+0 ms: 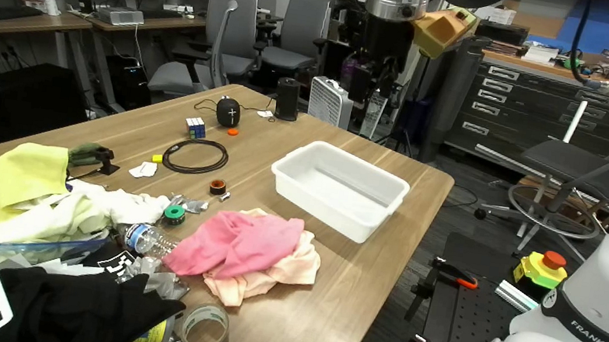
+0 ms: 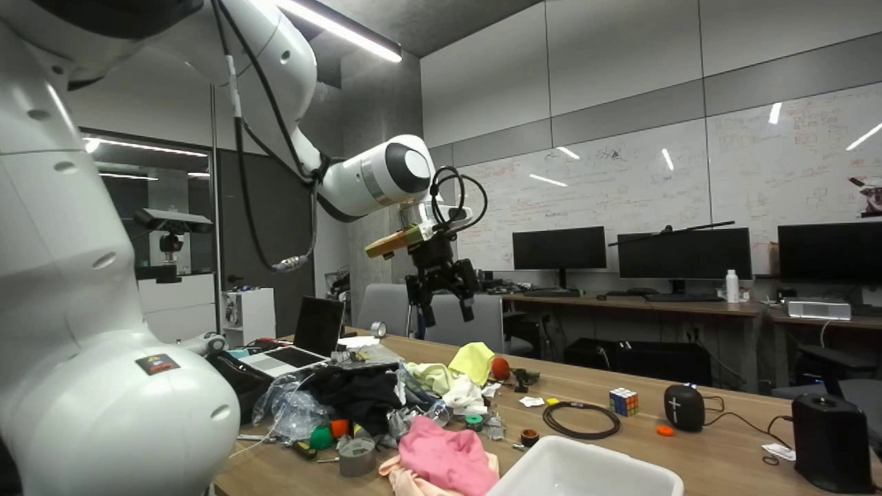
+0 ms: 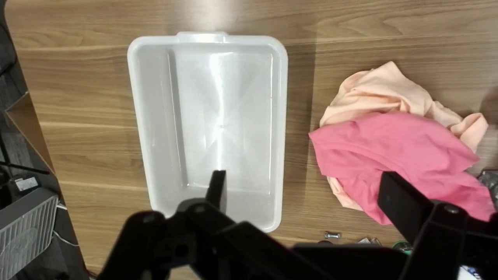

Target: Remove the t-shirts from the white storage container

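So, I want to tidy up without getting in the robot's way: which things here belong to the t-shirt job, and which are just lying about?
For the job:
white container
pink cloth beside it, likely a t-shirt
peach cloth partly under the pink, likely another
gripper, open

Just lying about, it seems:
Rubik's cube
clear plastic bottle
coiled cable
grey tape roll

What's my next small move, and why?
Removal looks done, so probably lift the end effector away: it is open, holding nothing; the white container shows a bare floor, and the pink shirt and peach shirt lie beside it on the table.
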